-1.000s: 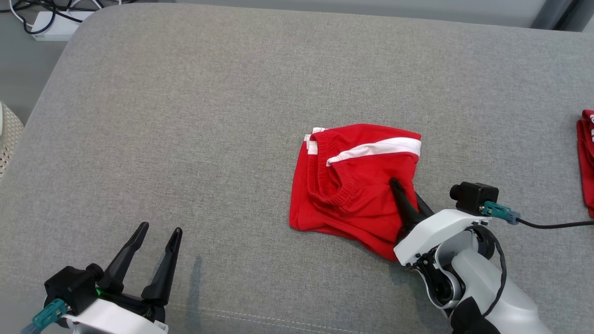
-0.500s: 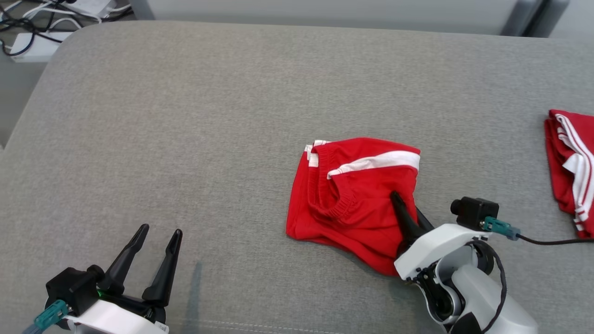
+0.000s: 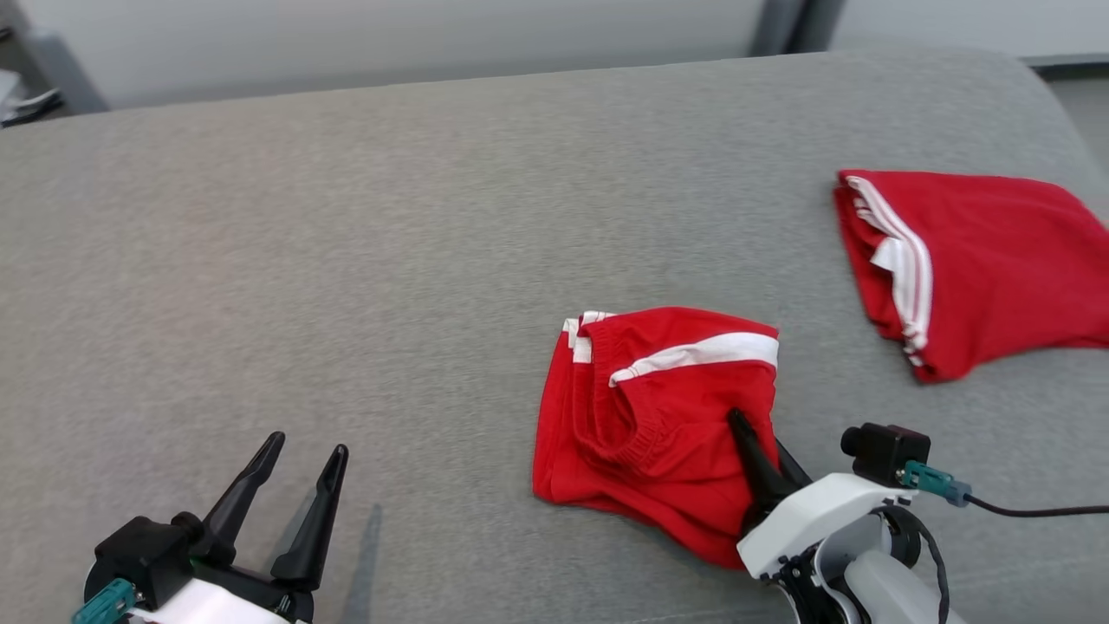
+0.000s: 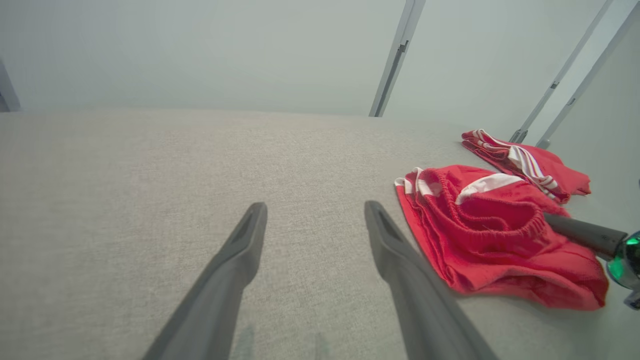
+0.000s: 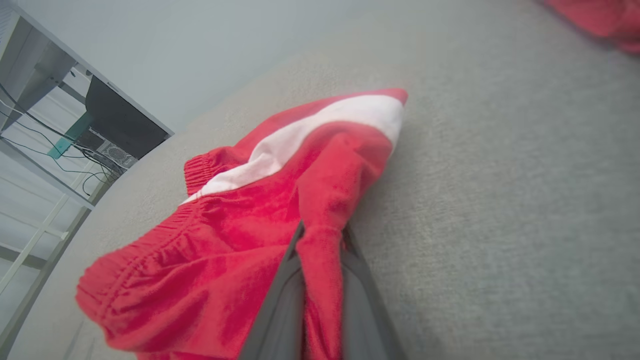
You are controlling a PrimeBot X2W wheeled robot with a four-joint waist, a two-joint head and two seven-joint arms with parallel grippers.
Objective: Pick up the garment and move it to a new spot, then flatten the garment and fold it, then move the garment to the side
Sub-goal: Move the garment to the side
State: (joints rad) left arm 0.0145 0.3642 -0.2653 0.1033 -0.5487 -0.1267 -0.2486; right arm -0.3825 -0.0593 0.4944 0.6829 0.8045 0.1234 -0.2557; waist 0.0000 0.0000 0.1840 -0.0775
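Note:
The garment [image 3: 658,416] is a pair of red shorts with white stripes, lying bunched on the grey padded surface [image 3: 346,260], right of centre. My right gripper [image 3: 755,433] is shut on its near right edge. In the right wrist view a fold of red cloth [image 5: 225,240] is pinched between the two fingers of the right gripper [image 5: 322,230]. My left gripper [image 3: 308,455] stands open at the lower left, well apart from the garment. The left wrist view shows the left gripper [image 4: 315,210] spread above bare fabric, with the garment [image 4: 490,235] to its right.
A second red garment [image 3: 996,260] with white stripes lies folded at the far right of the surface, near its rounded edge; it also appears in the left wrist view [image 4: 525,160]. A pale wall stands behind. Bare grey surface stretches to the left.
The camera has turned right and tilted, so the surface shifted left in the picture and the second garment came mostly into view. The right gripper stays clamped on the garment; the left gripper is unchanged.

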